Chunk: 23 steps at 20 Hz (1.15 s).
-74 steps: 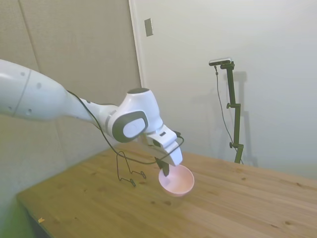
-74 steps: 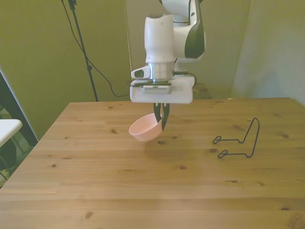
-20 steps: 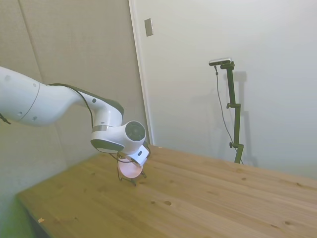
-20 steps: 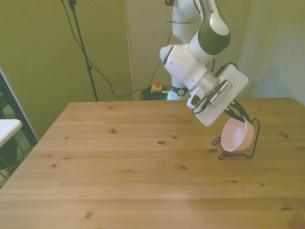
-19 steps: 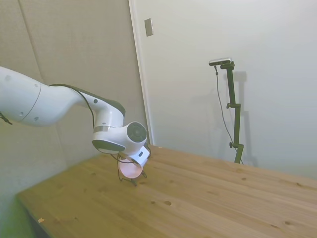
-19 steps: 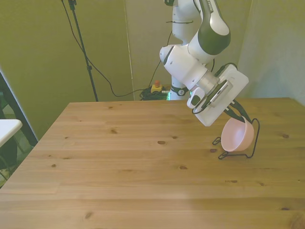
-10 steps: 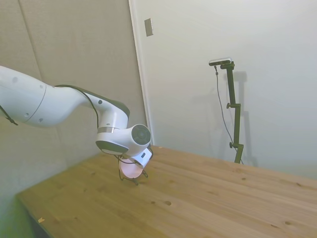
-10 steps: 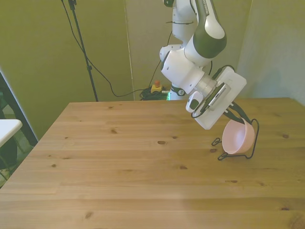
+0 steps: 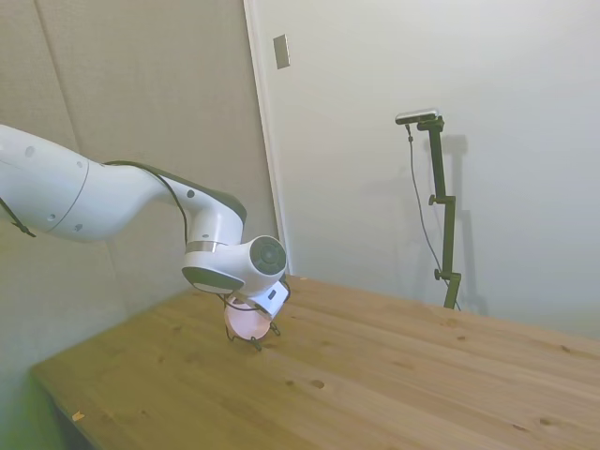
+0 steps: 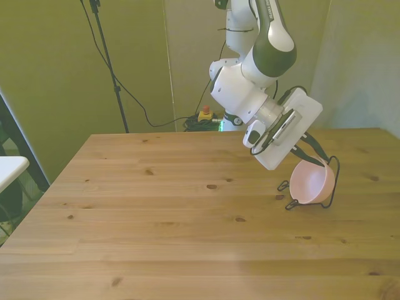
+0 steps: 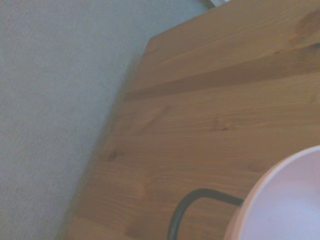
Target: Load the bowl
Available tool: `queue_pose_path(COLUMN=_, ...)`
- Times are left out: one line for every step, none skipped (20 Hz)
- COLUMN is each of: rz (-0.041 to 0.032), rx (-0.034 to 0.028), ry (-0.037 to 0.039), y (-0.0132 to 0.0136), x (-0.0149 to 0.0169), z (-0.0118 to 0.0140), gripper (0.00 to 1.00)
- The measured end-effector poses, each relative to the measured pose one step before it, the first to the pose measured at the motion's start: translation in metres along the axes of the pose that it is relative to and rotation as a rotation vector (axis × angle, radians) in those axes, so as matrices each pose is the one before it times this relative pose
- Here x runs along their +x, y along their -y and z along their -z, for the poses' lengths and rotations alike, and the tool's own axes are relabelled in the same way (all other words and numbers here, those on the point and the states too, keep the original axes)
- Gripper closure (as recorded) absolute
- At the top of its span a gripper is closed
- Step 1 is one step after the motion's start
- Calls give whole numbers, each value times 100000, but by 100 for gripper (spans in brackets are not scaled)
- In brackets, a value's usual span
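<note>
The pale pink bowl (image 10: 310,184) leans tilted against the thin black wire rack (image 10: 337,174) near the front view's right table edge, its opening turned up and toward the front view's left. My gripper (image 10: 315,157) reaches down at a slant to the bowl's upper rim. The rim is still between its fingers. In the side view the bowl (image 9: 246,321) shows just below the wrist, with the rack's feet (image 9: 255,343) under it. The wrist view shows the bowl's rim (image 11: 290,205) and a bend of the rack's wire (image 11: 182,207) over the table corner.
The wooden table (image 10: 156,212) stretches bare toward the front view's left. The rack stands close to the table's edge (image 11: 117,130), with a grey wall beyond it. A black stand with a cable (image 10: 106,59) rises behind the table at the front view's left.
Over 3.7 s the arm carried the bowl from the table's middle to the rack. In the last half second the bowl sank and tipped wider onto the rack; the wrist barely moved.
</note>
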<state>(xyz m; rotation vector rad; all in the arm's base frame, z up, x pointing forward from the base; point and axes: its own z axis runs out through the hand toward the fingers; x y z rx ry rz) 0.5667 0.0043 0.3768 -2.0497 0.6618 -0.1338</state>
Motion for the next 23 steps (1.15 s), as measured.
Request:
queue_pose_path(rz=304, rx=87, ry=-102, y=194, x=-74, z=114, gripper=0)
queue_pose_path(rz=309, rx=120, ry=-216, y=314, x=-119, z=217, gripper=0)
queue_pose_path(rz=196, rx=-49, ry=-382, y=418, x=-136, z=325, gripper=0)
queue_pose_path(rz=363, rx=-533, ry=-453, y=535, x=-206, z=465, gripper=0)
queue_pose_path(rz=132, rx=-893, ry=-682, y=618, x=-234, z=583, gripper=0)
queue_pose_path(rz=-79, rx=-1359, ry=-777, y=697, x=-290, z=700, gripper=0)
queue_pose_path(rz=-55, rx=-1488, ry=-881, y=765, x=-350, z=782, gripper=0)
queue_pose_path(rz=-131, rx=-1897, ry=-1219, y=775, x=-385, z=848, gripper=0)
queue_pose_path(rz=-148, rx=-2240, ry=-1665, y=774, x=-397, z=842, gripper=0)
queue_pose_path(rz=-93, rx=-2235, ry=-1886, y=749, x=-441, z=848, gripper=0)
queue_pose_path(rz=56, rx=-2208, ry=-1700, y=707, x=-488, z=837, gripper=0)
queue_pose_path(rz=190, rx=-2558, ry=-2563, y=581, x=-476, z=873, gripper=0)
queue_pose_path(rz=-90, rx=-2655, ry=-2674, y=437, x=-497, z=870, gripper=0)
queue_pose_path(rz=-7, rx=-2712, ry=-2389, y=238, x=-491, z=779, gripper=0)
queue_pose_path(rz=-39, rx=-3122, ry=-2569, y=50, x=-496, z=741, gripper=0)
queue_pose_path(rz=-236, rx=-3416, ry=-2423, y=-186, x=-511, z=617, gripper=0)
queue_pose_path(rz=-569, rx=-3421, ry=-1918, y=-430, x=-499, z=518, gripper=0)
queue_pose_path(rz=-736, rx=-3447, ry=-1830, y=-673, x=-496, z=410, gripper=0)
queue_pose_path(rz=-914, rx=-3687, ry=-1513, y=-958, x=-519, z=294, gripper=0)
queue_pose_path(rz=-783, rx=-3263, ry=-1232, y=-949, x=-480, z=167, gripper=0)
queue_pose_path(rz=-779, rx=-3122, ry=-1322, y=-1019, x=-463, z=143, gripper=0)
queue_pose_path(rz=-1132, rx=-2832, ry=-1389, y=-1088, x=-431, z=74, gripper=0)
queue_pose_path(rz=-1014, rx=-2145, ry=-1449, y=-1075, x=-383, z=50, gripper=0)
